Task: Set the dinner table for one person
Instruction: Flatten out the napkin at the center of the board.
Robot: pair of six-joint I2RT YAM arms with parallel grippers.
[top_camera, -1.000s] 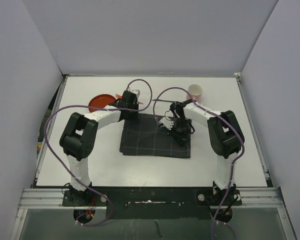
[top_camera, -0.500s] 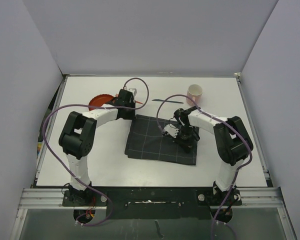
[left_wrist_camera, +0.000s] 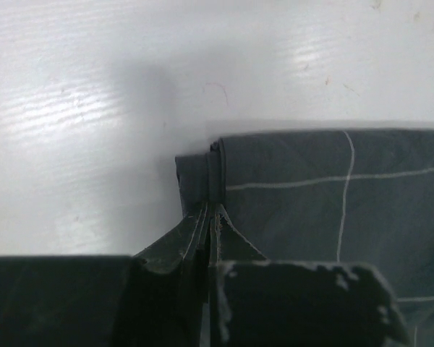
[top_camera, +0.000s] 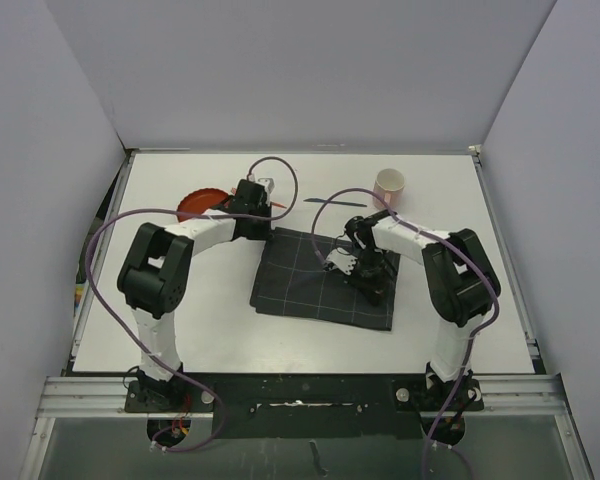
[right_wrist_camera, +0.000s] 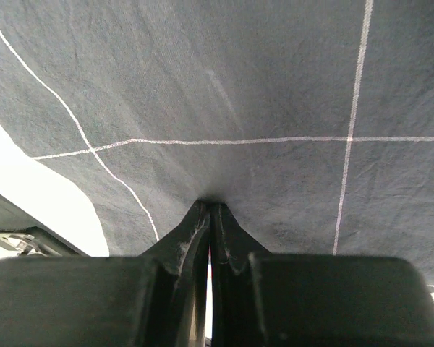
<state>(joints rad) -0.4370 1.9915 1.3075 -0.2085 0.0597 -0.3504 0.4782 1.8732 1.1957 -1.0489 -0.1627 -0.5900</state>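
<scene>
A dark grid-lined cloth mat (top_camera: 320, 280) lies on the white dinner table (top_camera: 200, 320), slightly skewed. My left gripper (top_camera: 253, 226) is shut on the mat's far left corner; in the left wrist view the fingers (left_wrist_camera: 211, 211) pinch the folded corner of the mat (left_wrist_camera: 311, 195) above the white table (left_wrist_camera: 94, 108). My right gripper (top_camera: 365, 272) is shut on the mat near its right side; in the right wrist view the closed tips (right_wrist_camera: 210, 206) pinch the mat (right_wrist_camera: 239, 94), which puckers at them.
A red plate (top_camera: 199, 205) sits at the far left behind the left gripper. A pink cup (top_camera: 390, 183) stands at the far right. A dark utensil (top_camera: 335, 200) and a small orange-red piece (top_camera: 281, 203) lie beyond the mat. Grey walls enclose the table.
The mat has slid right and a little toward the near edge with both grippers on it. The right arm has shifted right and nearer; the left gripper moved slightly.
</scene>
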